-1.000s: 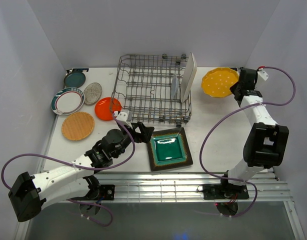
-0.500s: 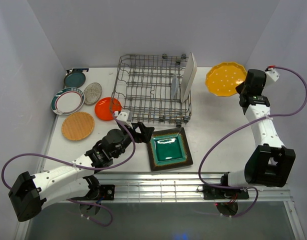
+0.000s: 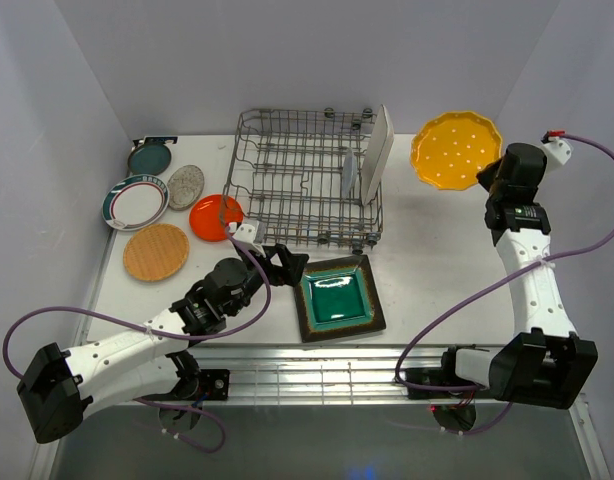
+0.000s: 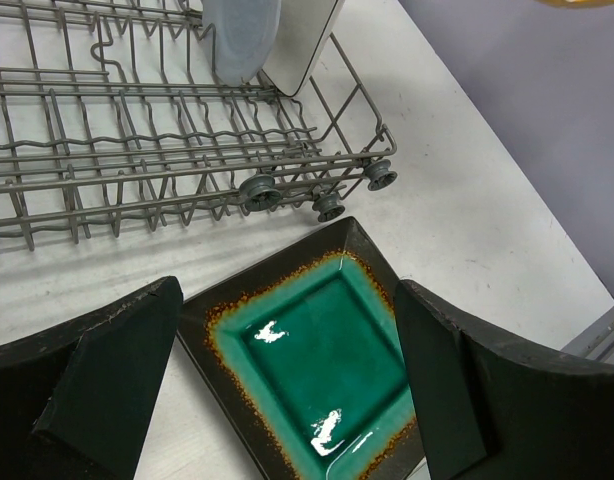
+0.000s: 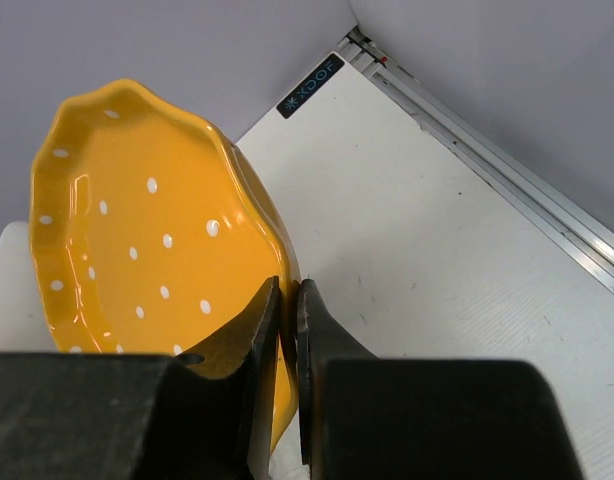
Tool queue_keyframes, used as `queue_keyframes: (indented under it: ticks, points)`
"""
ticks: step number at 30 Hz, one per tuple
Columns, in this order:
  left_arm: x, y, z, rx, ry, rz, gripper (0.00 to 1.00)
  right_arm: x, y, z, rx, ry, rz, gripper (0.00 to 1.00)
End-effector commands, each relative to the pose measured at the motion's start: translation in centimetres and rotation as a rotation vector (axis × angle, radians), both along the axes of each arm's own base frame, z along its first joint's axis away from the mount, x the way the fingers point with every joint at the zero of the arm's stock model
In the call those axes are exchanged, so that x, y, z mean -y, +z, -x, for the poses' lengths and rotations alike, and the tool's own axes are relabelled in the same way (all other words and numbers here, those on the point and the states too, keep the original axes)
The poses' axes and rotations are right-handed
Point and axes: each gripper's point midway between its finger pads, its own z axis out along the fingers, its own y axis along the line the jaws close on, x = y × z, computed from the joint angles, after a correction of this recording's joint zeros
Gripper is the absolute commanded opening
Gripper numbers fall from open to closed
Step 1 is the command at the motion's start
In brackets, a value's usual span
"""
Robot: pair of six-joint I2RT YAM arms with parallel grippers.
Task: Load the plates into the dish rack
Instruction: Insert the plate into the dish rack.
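right gripper (image 5: 287,300) pinching yellow scalloped plate (image 5: 137,230) by its rim, face up, likely for slotting | left gripper (image 3: 285,266) spread wide, square plate (image 4: 317,350) just beneath

You see the yellow plate (image 3: 455,150) with white dots at 2 o'clock and the dark square plate (image 3: 337,297), green-centred, at 6 o'clock.

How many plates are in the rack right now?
2: a white rectangular plate upright at the right end of the rack, and a pale blue plate just left of it. None seem hidden among the wires.
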Motion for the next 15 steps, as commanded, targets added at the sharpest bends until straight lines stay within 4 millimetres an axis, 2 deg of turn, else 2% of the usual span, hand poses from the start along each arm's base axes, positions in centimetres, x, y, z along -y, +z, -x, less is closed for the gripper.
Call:
queue_keyframes:
  ticks: [1,8,9,10,13,15]
  points:
    - [0.2,2.0,-0.3,0.029,0.000,0.024,0.98,-1.7,9.3,-0.6,0.315,0.065,-0.022,0.08]
    - [0.6,1.8,-0.2,0.018,-0.016,0.021,0.98,-4.5,10.9,-2.0,0.320,0.164,-0.006,0.08]
    - [0.6,1.8,-0.2,0.018,-0.015,0.021,0.98,-4.8,10.5,-2.1,0.290,0.174,0.002,0.08]
    - [0.5,1.8,-0.2,0.019,-0.013,0.024,0.98,-5.0,11.5,-2.2,0.295,0.175,0.012,0.08]
    - [0.4,1.9,-0.2,0.022,-0.010,0.027,0.98,-4.7,11.6,-1.5,0.285,0.166,0.026,0.08]
    - [0.4,1.9,-0.2,0.022,-0.009,0.027,0.98,-6.0,11.8,-1.1,0.287,0.199,0.032,0.08]
